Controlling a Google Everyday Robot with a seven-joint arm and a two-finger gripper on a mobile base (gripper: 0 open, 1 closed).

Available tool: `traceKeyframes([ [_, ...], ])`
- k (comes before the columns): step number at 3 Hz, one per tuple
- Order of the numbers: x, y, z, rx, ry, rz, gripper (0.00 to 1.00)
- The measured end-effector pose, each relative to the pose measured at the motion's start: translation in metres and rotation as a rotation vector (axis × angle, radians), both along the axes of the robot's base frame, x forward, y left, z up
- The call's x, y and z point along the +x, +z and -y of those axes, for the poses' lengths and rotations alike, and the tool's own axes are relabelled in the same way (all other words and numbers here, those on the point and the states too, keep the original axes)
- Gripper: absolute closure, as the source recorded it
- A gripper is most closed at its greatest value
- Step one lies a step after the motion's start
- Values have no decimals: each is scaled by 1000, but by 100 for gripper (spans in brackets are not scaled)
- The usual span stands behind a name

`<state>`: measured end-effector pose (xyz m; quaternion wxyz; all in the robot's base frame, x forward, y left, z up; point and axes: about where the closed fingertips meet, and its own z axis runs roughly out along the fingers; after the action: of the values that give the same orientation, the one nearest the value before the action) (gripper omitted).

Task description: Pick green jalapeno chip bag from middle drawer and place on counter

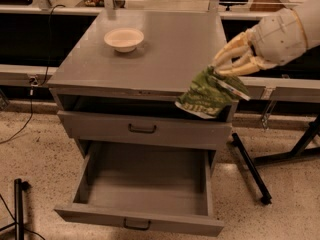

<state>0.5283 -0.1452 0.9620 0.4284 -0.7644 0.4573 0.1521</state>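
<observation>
The green jalapeno chip bag [210,94] hangs from my gripper [220,69], which is shut on its top edge. The bag is in the air at the front right corner of the counter [165,49], overlapping its front edge. My arm comes in from the upper right. The middle drawer [145,184] is pulled wide open below and is empty inside. The grey drawer above it [142,129] is nearly closed.
A cream bowl [124,38] sits on the back left part of the counter. A black stand leg [252,169] lies on the speckled floor to the right of the cabinet. A black post [19,204] stands at the lower left.
</observation>
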Motion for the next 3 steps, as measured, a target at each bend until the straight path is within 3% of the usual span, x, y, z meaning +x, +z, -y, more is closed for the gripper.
traceKeyframes([
  [1,40,11,-24,145,-167,-82,100],
  [2,71,17,-41,247,-353,-163,100],
  [3,101,20,-53,317,-534,-213,100],
])
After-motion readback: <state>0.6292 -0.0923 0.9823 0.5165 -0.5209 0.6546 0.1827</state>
